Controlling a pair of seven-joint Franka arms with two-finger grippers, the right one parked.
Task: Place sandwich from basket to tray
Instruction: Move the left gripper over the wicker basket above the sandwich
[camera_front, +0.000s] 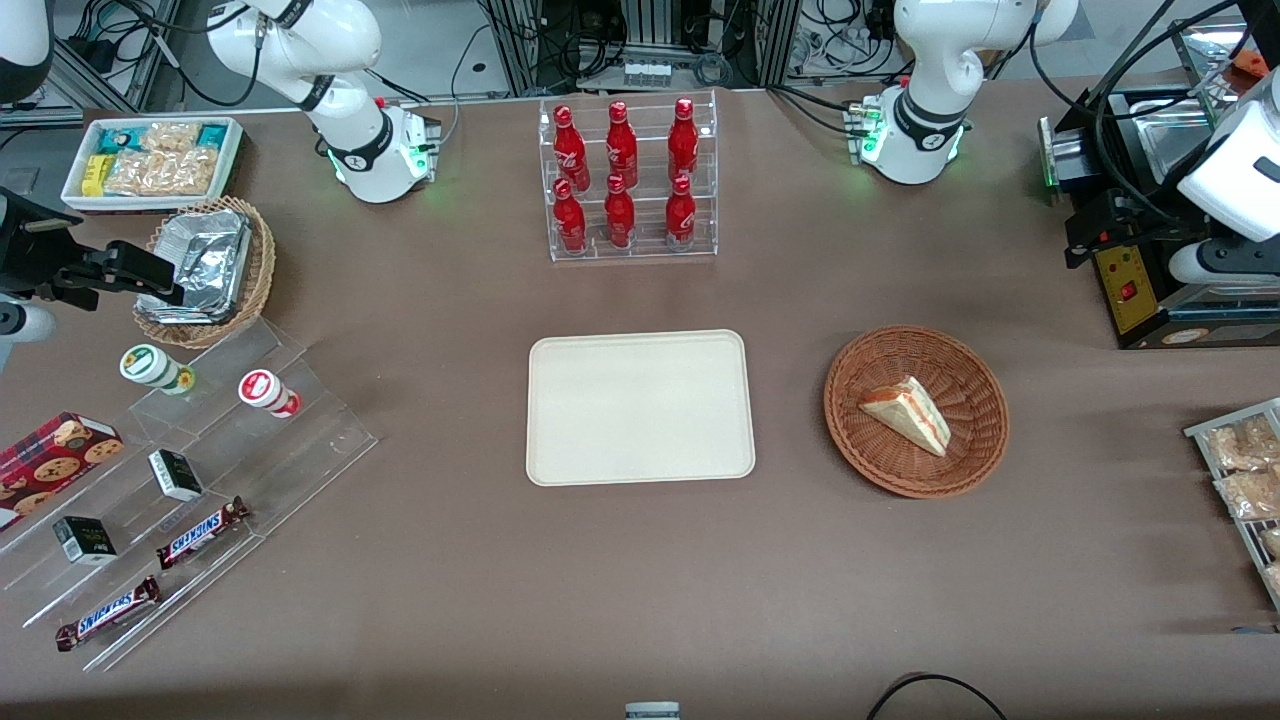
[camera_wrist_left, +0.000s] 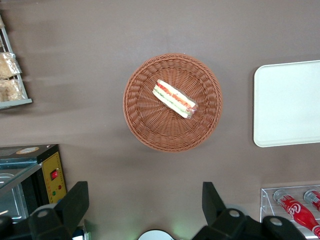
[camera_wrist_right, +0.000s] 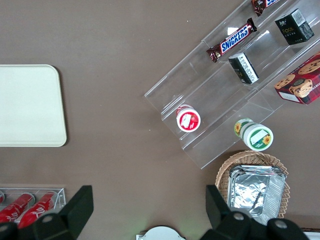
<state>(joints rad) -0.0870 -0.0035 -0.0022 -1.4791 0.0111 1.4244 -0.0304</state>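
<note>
Approach step: I held the gripper (camera_wrist_left: 145, 205), spread open and empty, high above the sandwich (camera_wrist_left: 174, 98) in the basket (camera_wrist_left: 150, 130); next move needed descent, then carry to tray (camera_wrist_left: 287, 102).

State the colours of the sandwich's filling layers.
Red-orange and green between white bread on the sandwich, clearest in the left wrist view; the gripper hangs open above.

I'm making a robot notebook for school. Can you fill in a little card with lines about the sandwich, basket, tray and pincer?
sandwich: a wedge lying inside the basket, filling edge showing
basket: round brown wicker, beside the tray, toward the working arm's end of the table
tray: cream rectangle, nothing on it
pincer: open, high above the table near the basket, holding nothing
job so far: sandwich not yet picked up
</note>
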